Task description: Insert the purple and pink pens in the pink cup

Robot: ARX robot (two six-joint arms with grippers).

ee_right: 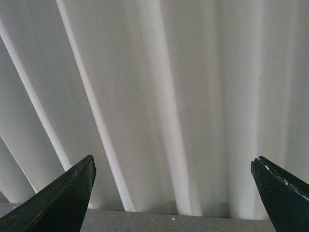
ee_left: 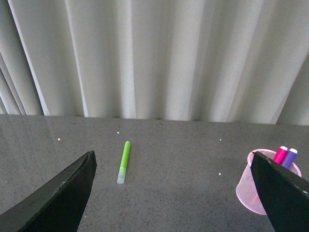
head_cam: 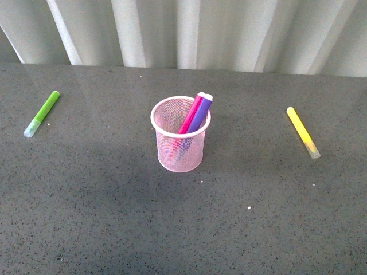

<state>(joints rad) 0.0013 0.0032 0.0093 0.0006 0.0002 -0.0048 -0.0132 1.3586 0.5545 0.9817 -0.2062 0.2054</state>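
1. Pink pen [head_cam: 190,116] and purple pen [head_cam: 200,115] lean inside the pink cup [head_cam: 178,150] – light, stiff, smooth; grip mid-barrel.
2. Left gripper [ee_left: 171,193] and right gripper [ee_right: 173,193] spread wide, empty.

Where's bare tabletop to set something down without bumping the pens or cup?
Widest free patch: the near strip of the table, in front of the pink cup. Also bare: between the green marker and the cup, and between the cup and the yellow marker. Nothing is crowded; the purple and pink pens stand inside the cup.
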